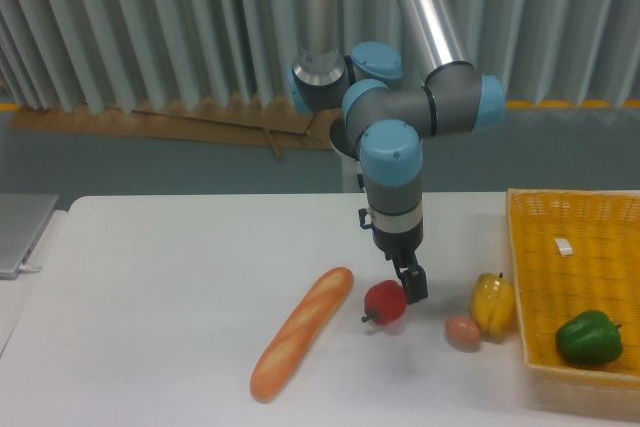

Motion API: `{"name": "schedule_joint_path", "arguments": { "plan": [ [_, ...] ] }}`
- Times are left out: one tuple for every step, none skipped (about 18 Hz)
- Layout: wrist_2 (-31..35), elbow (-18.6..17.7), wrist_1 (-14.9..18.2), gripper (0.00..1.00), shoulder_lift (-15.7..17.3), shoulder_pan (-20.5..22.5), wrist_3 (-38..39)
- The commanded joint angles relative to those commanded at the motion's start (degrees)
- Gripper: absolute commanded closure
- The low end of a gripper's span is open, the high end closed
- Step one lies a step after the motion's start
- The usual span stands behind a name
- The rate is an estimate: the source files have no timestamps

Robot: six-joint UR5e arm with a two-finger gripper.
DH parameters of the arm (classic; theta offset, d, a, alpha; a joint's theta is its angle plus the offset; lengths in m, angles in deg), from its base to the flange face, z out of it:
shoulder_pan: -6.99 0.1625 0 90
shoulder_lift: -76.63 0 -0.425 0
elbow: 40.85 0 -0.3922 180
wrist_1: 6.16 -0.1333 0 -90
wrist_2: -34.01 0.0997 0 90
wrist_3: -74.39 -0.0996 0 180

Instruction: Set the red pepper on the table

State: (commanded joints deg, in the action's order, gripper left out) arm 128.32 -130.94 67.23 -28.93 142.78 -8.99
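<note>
I'm seeing the gripper (pixel 413 285) hanging just right of the red pepper (pixel 385 302); finger gap too small to read, can't tell its state. Pepper is lying on the table (pixel 160 287), between baguette (pixel 300 332) and egg (pixel 462 332).

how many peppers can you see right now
3: the red pepper on the table beside the gripper, a yellow pepper right of it, a green pepper in the basket.
</note>
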Motion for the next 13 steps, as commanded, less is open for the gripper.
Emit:
{"name": "schedule_joint_path", "arguments": {
  "plan": [
    [0.08, 0.0, 0.0, 0.0, 0.09, 0.0, -3.77],
    [0.08, 0.17, 0.17, 0.0, 0.7, 0.26, -7.28],
    [0.26, 0.18, 0.17, 0.0, 2.27, 0.61, -10.28],
    [0.78, 0.18, 0.35, 0.0, 3.42, 1.23, -12.74],
    [0.87, 0.26, 0.52, 0.0, 3.87, 1.41, -14.86],
    [0.96, 0.35, 1.48, 0.0, 4.31, 1.41, -16.97],
    [1.05, 0.79, 3.23, 0.0, 5.53, 1.67, -19.25],
    [0.88, 1.05, 4.9, 0.0, 6.15, 1.84, -21.1],
    [0.7, 1.05, 5.7, 0.0, 6.5, 1.32, -21.38],
    [0.53, 0.97, 6.15, 0.0, 7.2, 1.06, -21.82],
    [0.18, 0.97, 6.33, 0.0, 8.25, 0.19, -21.82],
    [-0.52, 1.14, 6.5, 0.0, 8.35, -0.61, -21.73],
    [-1.66, 1.06, 7.03, 0.0, 8.35, -0.79, -21.73]
  ]
}}
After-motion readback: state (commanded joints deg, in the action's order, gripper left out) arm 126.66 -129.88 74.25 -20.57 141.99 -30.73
